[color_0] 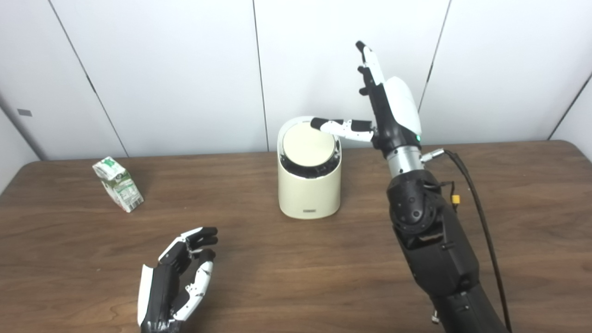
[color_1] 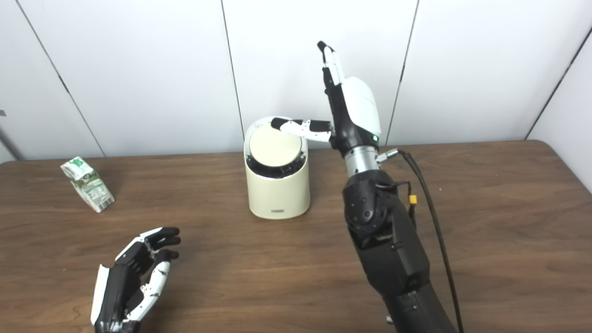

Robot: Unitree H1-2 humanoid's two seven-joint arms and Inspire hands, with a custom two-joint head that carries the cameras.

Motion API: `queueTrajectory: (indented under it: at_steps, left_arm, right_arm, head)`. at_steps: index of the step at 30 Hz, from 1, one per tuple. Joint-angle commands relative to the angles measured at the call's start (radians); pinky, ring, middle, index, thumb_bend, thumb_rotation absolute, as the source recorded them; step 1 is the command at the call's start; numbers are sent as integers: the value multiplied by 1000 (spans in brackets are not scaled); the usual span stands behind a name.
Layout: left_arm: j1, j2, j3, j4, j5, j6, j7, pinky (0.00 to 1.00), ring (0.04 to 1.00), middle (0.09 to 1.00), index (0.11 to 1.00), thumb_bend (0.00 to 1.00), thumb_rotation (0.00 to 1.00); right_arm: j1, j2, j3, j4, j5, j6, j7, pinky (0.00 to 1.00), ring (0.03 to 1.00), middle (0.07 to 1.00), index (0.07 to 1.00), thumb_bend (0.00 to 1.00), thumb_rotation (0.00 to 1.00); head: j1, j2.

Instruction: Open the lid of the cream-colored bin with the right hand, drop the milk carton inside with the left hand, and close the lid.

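Observation:
The cream-colored bin [color_0: 309, 194] stands at the middle of the table, its round lid [color_0: 309, 147] tilted toward me, with a dark gap along the lid's lower edge. My right hand [color_0: 387, 104] is raised just right of the bin, fingers pointing up and close together. Its thumb [color_0: 340, 127] reaches left onto the lid's upper right rim. The green and white milk carton [color_0: 118, 183] stands tilted at the far left of the table. My left hand [color_0: 178, 282] hovers open and empty near the front left, well short of the carton.
The wooden table [color_0: 508, 231] runs to a white panelled wall behind. A black cable [color_0: 481, 217] hangs along my right forearm.

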Motion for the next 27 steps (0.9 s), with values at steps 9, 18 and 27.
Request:
queueTrajectory:
  at_steps: [9,18,27]
  left_arm:
    - [-6,-4,-7,31,-7,-40,7,610,704,737,724,231,382]
    - [-6,-6,-6,23,-5,-35,9,602,699,733,721,228,378]
    - [-7,-4,-4,23,-6,-32,9,603,700,735,724,230,372]
  right_arm:
    - [-70,11,56,73,-102,9,-61,1000,1000,1000,1000,924,299]
    - [-41,6,76,58,-107,20,-28,1000,1000,1000,1000,949,295]
    - [-7,-35,111,33,-161,54,40,1000,1000,1000,1000,961,328]
  head:
    - [1,0]
    - [-1,3]
    - [-3,6]
